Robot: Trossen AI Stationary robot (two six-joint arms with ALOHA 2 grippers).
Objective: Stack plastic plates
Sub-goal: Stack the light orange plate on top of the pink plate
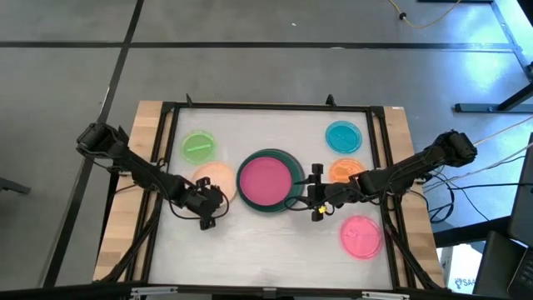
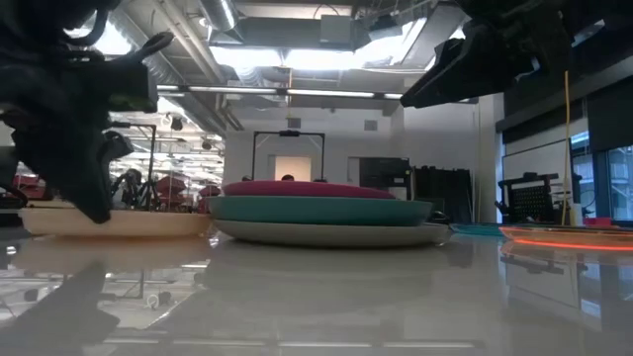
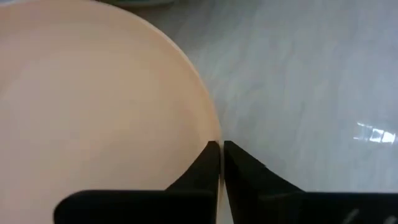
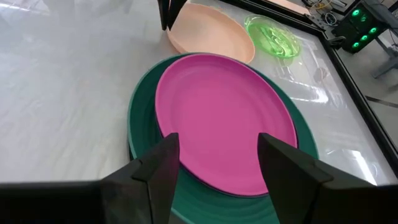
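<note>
At the counter [image 1: 266,250] centre sits the dark green plate [image 1: 291,200] (over a grey one [image 2: 326,233]) with the magenta plate [image 1: 268,181] on it. Left gripper [image 1: 208,202] jaws pinch the peach plate [image 1: 218,175] rim. Right gripper [image 1: 315,193] jaws gape empty beside the stack.

From where I stand, no lettering, label, brand, number or sign can be read on anything here.
</note>
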